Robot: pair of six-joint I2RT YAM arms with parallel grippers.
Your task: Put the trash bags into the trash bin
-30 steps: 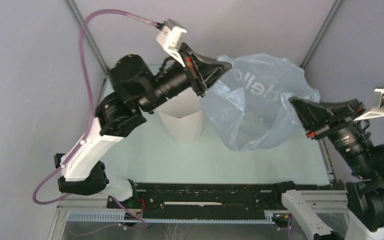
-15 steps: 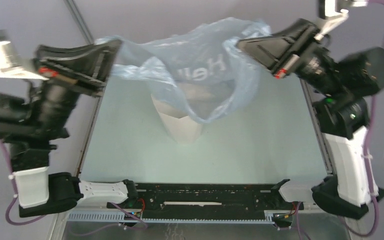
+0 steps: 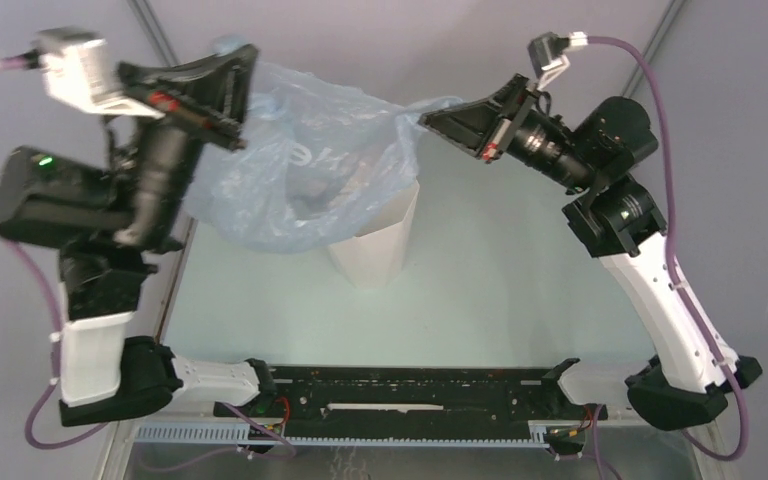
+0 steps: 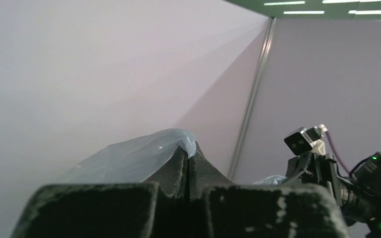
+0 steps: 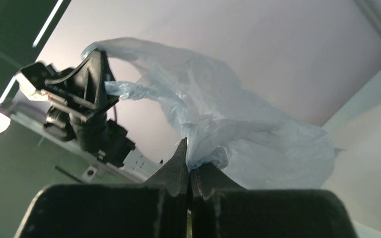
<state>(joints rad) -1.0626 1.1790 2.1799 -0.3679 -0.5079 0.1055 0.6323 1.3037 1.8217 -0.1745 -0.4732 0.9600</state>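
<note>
A: Where is the trash bag?
B: In the air, stretched between both arms above the bench. Most of it sags at 10 o'clock from the trash bin. From overhead its lower folds overlap the bin's open top, but whether they touch it cannot be told.
A: And the left tool?
B: Its fingers are pressed together on the bag's edge, raised at 10 o'clock from the bin.
A: The right tool?
B: It is clamped on a twisted corner of the bag, at 1 o'clock from the bin. The bin stands upright on the bench.
</note>
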